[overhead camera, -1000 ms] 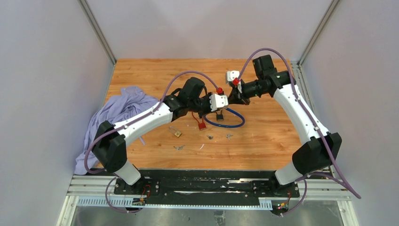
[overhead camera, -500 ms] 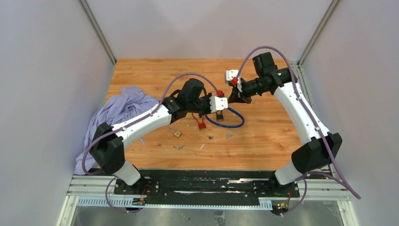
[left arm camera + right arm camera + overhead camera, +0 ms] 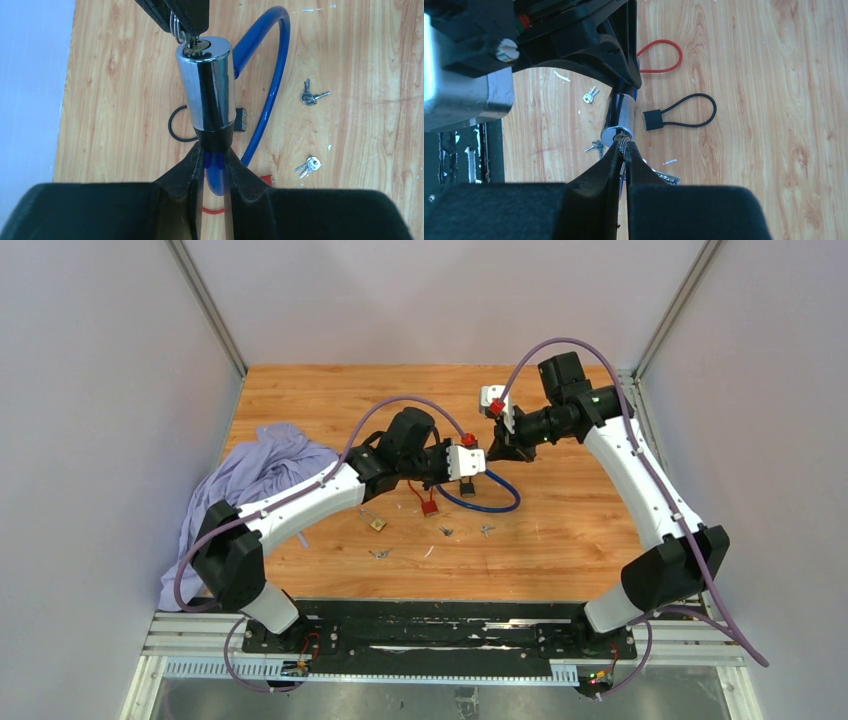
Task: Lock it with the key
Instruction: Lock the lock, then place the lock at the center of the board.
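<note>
Now left tool (image 3: 214, 154) clamps the glossy chrome cylinder lock (image 3: 206, 85); right tool (image 3: 625, 149) pinches its metal key (image 3: 191, 44).

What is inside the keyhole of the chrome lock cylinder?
A key sits in it, pinched by the right pincer. Its blade is hidden inside the chrome lock cylinder, and the pincer covers most of its head; only a sliver and a ring show.

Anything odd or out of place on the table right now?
Only a crumpled lilac cloth hanging off the left edge of the wooden table, and small white flecks scattered near the loose silver keys. Nothing looks damaged.
</note>
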### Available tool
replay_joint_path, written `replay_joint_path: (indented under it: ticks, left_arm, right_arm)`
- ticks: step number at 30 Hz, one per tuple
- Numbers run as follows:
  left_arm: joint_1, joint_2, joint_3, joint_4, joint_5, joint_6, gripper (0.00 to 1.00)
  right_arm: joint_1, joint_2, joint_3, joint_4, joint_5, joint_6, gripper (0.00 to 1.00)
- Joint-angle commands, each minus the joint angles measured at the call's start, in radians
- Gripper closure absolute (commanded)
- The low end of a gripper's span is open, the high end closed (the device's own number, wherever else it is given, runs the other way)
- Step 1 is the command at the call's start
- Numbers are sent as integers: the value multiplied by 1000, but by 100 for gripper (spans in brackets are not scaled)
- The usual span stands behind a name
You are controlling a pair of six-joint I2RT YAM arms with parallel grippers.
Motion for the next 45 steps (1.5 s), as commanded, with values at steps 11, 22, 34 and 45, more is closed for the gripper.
replay_joint_path:
  ticks: [11,22,34,45]
  left_arm:
    - [16,30,12,-135,-82,17,100]
    - [59,76,165,-126,-48,-171,100]
    - [62,208,510,-278,169,-499,100]
    - [59,533,774,-161,274,-920,100]
  right_arm:
    - [-3,-35,52,-32,132,29,99]
    - [-100,-99,4,43,140,247,99]
    - [-328,-306,-156,244,265,615,99]
    - [-405,-418,-285,238,375,659,99]
